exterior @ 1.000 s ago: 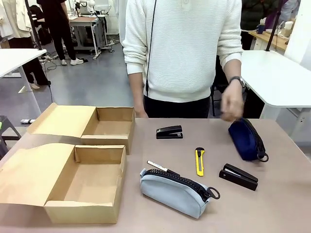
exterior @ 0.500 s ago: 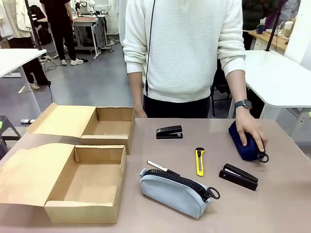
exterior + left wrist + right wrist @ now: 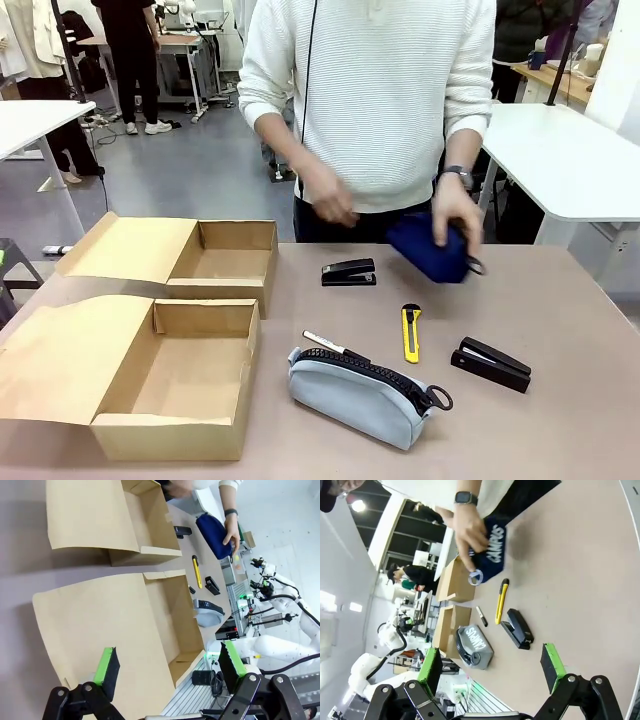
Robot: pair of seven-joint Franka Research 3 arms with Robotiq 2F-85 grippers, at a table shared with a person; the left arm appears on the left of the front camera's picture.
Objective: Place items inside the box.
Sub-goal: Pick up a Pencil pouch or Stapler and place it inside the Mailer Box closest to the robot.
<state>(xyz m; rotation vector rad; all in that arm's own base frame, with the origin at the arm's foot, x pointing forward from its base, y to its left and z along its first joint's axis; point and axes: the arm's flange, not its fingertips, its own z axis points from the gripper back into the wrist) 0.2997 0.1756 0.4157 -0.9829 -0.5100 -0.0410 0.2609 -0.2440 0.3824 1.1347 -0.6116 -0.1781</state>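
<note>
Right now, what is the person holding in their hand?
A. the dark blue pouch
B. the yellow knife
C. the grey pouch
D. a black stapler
A: the person's hand is wrapped around the dark blue pouch, up off the table, while the yellow knife, the grey pouch and the black staplers lie on the table.

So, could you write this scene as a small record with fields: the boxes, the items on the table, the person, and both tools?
near cardboard box: flap open, looks empty
far cardboard box: flap open, looks empty
lying on table: far black stapler, near black stapler, yellow utility knife, white marker, grey pouch
dark blue pouch: held above the table by the person's hand
left tool: open, holds nothing, raised off to the side of the near box
right tool: open, holds nothing
</note>
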